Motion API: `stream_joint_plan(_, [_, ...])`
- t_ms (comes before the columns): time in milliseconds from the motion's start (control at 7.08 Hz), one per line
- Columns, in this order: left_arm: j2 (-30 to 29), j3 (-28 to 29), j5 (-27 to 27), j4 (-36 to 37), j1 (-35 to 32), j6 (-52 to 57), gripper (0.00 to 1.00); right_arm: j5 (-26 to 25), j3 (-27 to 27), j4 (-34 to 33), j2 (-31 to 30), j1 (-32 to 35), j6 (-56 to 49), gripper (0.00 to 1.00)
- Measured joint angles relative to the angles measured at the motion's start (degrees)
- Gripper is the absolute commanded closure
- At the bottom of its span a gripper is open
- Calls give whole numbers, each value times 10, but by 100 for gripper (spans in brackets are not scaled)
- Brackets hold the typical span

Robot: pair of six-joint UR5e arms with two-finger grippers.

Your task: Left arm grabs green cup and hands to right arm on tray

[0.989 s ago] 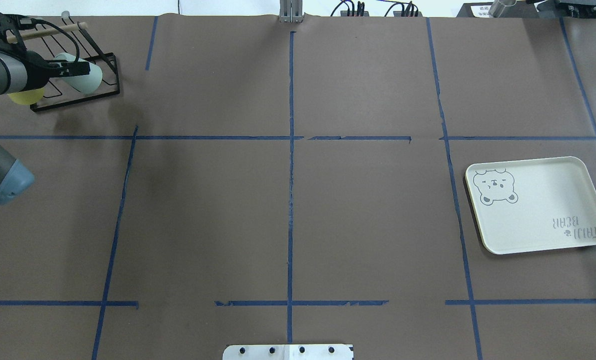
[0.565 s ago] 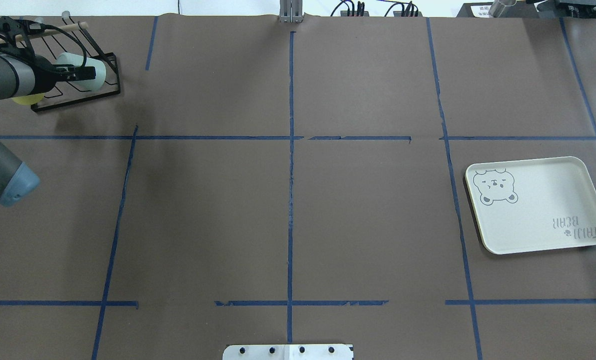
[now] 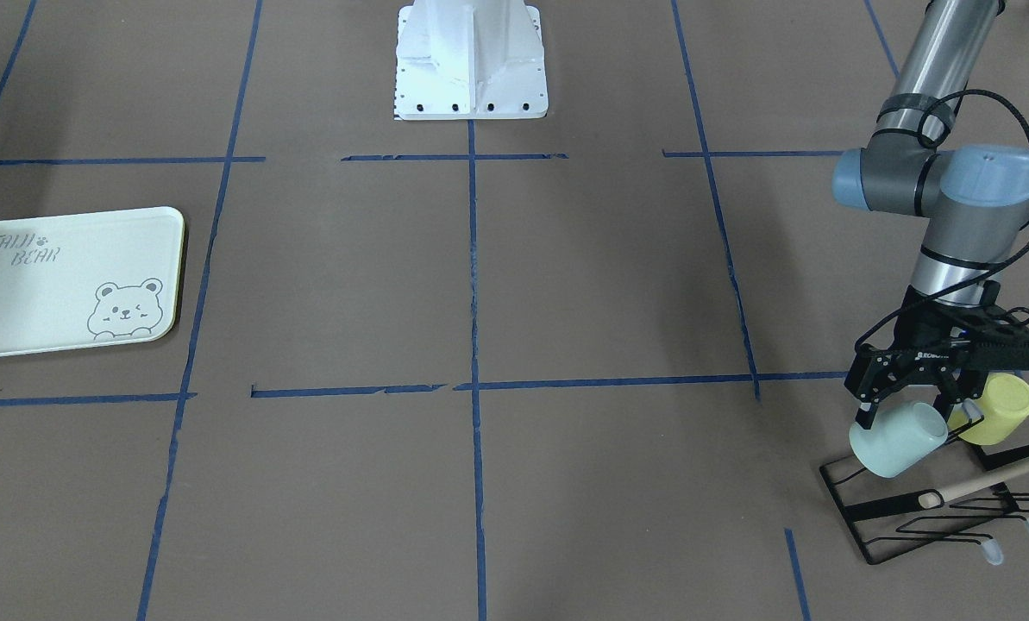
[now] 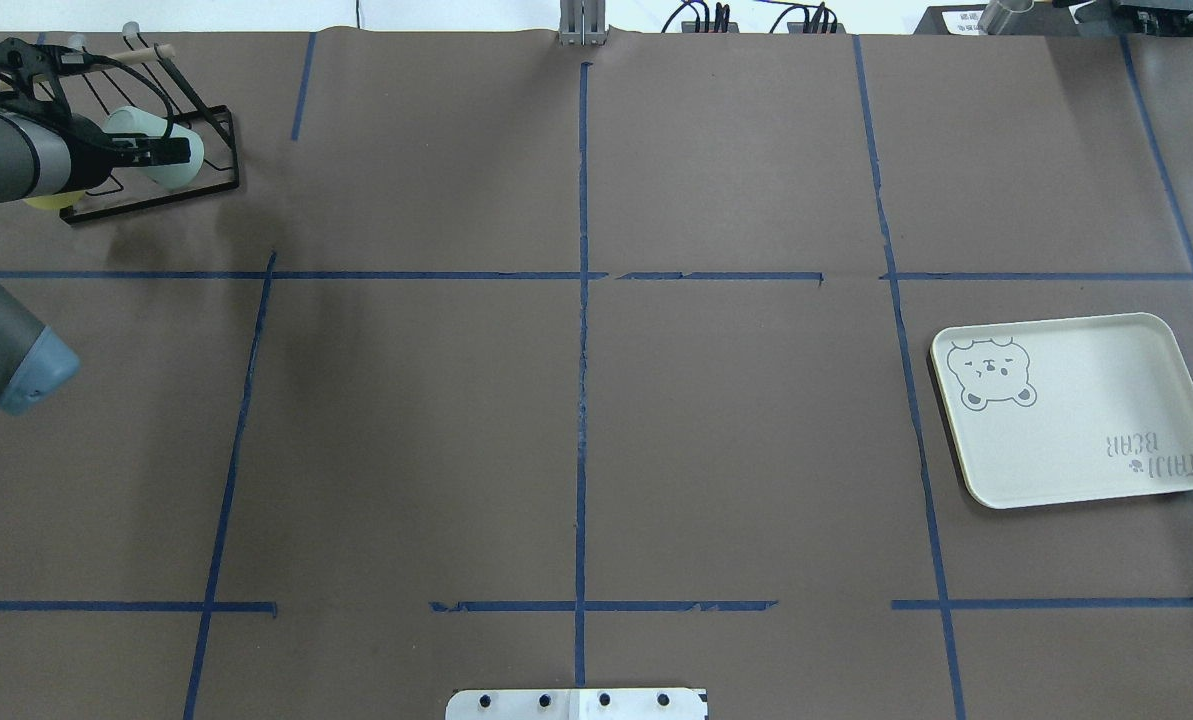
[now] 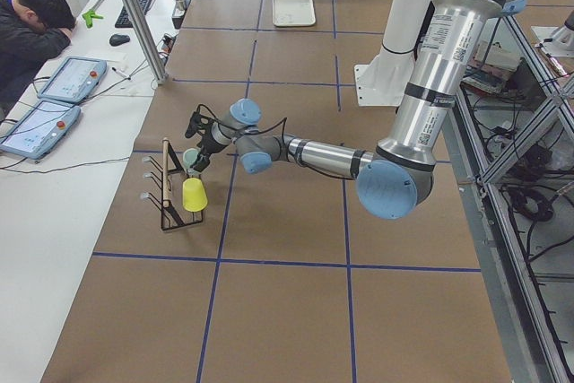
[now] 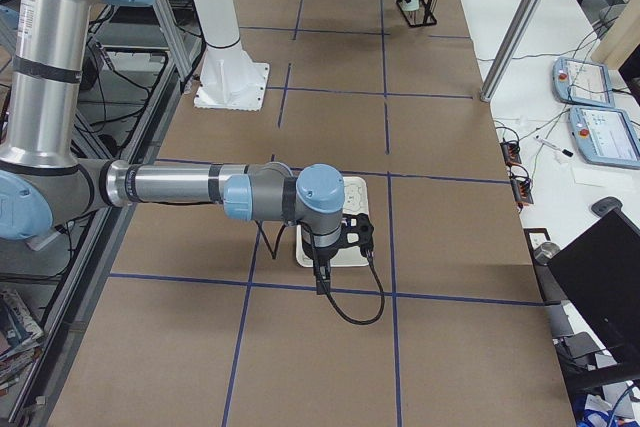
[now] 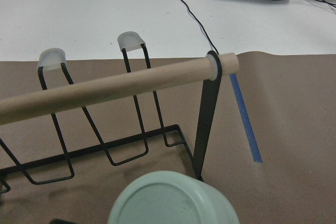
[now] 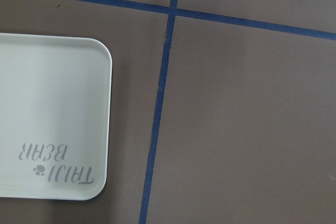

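My left gripper (image 3: 908,412) is open around the pale mint-green cup (image 3: 895,442), which sits tilted on the black wire rack (image 3: 928,509). In the overhead view the left gripper (image 4: 161,150) and the green cup (image 4: 134,122) are at the far left corner. The left wrist view shows the green cup's base (image 7: 173,200) in front of the rack's wooden dowel (image 7: 105,90). The tray (image 4: 1086,420) lies empty at the right. My right gripper (image 6: 322,272) hangs over the tray's edge (image 8: 52,103); it is open.
A yellow cup (image 3: 1001,410) sits on the rack beside the green one, partly hidden by my left arm in the overhead view. The robot base (image 3: 471,60) stands at the table's middle edge. Blue tape lines cross the brown table cover.
My left gripper, open around the green cup, has moved slightly down over the rack. The tray has not moved.
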Motion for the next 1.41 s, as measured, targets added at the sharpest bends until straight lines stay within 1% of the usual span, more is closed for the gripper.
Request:
stream_joint_plan(707, [-13,-4,-2,0,0,-2,0,0,1,0,0,0,0,0])
stream_joint_plan(1413, [-13,6,0,0,0,1,0,0,1,0,0,0,-1,0])
